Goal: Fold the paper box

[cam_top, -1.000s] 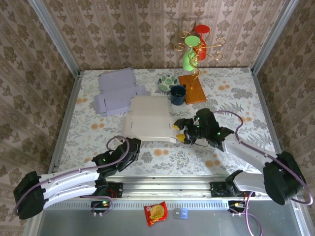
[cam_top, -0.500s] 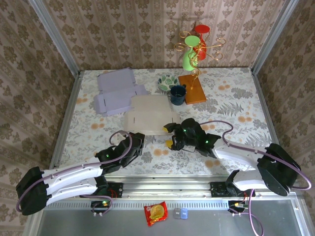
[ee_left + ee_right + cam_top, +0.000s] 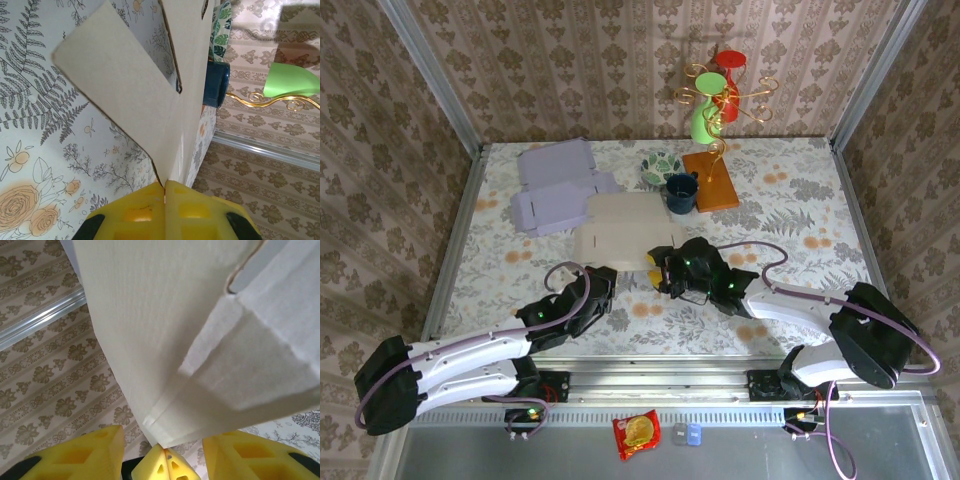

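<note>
The cream paper box (image 3: 620, 225) lies unfolded mid-table, its near edge raised. My left gripper (image 3: 603, 283) is shut on that near edge; in the left wrist view the yellow fingertips (image 3: 145, 207) of the left gripper (image 3: 165, 184) pinch the sheet (image 3: 135, 85), which rises away from them. My right gripper (image 3: 660, 275) sits just right of it at the same edge. In the right wrist view the right gripper (image 3: 164, 435) is open, its fingers (image 3: 80, 455) apart on either side of the box's creased flap (image 3: 160, 315), not pressing it.
A flat, unfolded purple box lies at the back left. A dark blue cup (image 3: 681, 192), an orange block (image 3: 710, 180) and a patterned bowl (image 3: 662, 165) stand just behind the cream box. A gold stand with green and red cups (image 3: 715, 100) is at the back.
The right gripper slid left along the box's near edge toward the left gripper and narrowed its jaws. The near edge has lifted and drawn back. The left gripper stayed shut and crept forward.
</note>
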